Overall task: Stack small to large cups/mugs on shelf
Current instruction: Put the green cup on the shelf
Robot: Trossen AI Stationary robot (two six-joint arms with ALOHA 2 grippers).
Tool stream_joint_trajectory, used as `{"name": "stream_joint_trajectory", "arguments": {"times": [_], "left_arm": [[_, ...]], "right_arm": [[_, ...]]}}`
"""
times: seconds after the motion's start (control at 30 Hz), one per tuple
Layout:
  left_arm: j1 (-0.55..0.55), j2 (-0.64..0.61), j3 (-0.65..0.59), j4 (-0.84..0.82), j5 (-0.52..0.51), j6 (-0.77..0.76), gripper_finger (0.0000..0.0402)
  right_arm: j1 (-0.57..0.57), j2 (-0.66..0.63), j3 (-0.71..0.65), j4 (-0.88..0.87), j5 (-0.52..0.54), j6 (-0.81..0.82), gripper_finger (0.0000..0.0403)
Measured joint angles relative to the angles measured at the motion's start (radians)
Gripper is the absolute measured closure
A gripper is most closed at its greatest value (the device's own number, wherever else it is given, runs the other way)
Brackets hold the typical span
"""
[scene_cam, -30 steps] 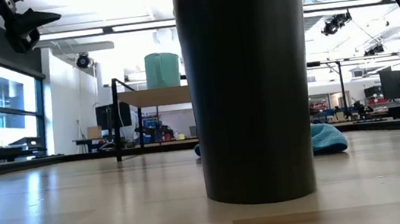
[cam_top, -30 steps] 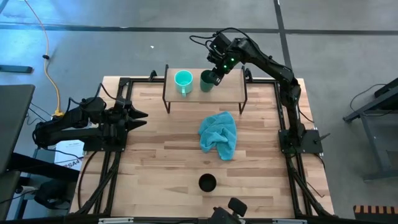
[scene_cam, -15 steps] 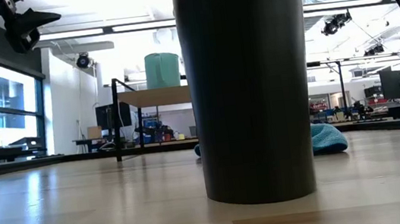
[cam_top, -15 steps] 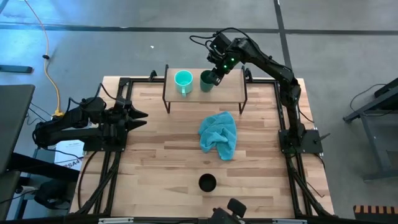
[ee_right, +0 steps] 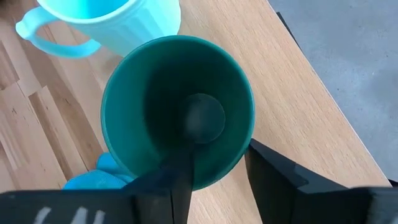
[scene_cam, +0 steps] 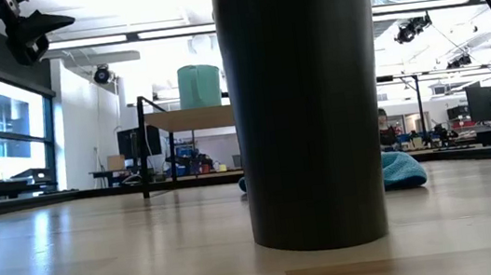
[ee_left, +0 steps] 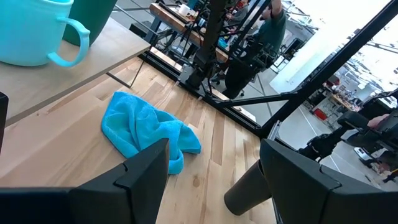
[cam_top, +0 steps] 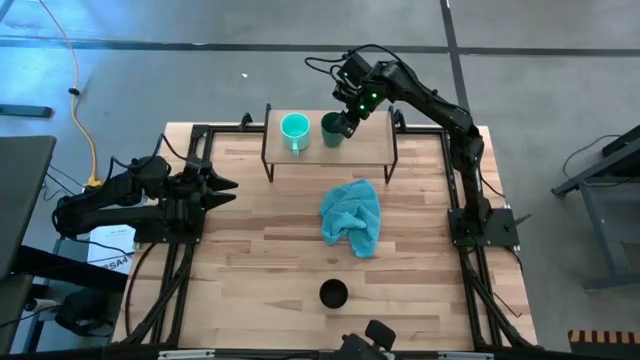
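The shelf (cam_top: 370, 140) stands at the table's far side. On it are the light turquoise mug (cam_top: 295, 128) and, just to its right, the dark green cup (cam_top: 331, 132). My right gripper (ee_right: 219, 149) is over the green cup's rim, part open astride its wall. The taller black cup (cam_top: 333, 294) stands on its base near the table's front edge and fills the low view (scene_cam: 302, 102). My left gripper (cam_top: 225, 185) is open and empty at the table's left, facing the middle (ee_left: 213, 149). My right gripper is part open around the dark green cup's wall at the rim (ee_right: 239, 163), on the side away from the mug. One finger (ee_right: 180, 171) is inside the cup and one (ee_right: 273, 171) outside. The fingers come from above, slanting down. The cup is upright on the shelf board.
A crumpled teal cloth (cam_top: 352, 215) lies on the table between the shelf and the black cup. Black frame rails (cam_top: 190, 250) run along the table's left and right sides. A person (ee_left: 273, 18) is in the room beyond the table.
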Motion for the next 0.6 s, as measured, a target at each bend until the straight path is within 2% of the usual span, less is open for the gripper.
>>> {"name": "stream_joint_trajectory", "arguments": {"times": [0.6], "left_arm": [[0.000, 0.000, 0.000, 0.000, 0.000, 0.002, 0.0163]], "right_arm": [[0.000, 0.000, 0.000, -0.023, -0.010, -0.003, 0.0257]]}}
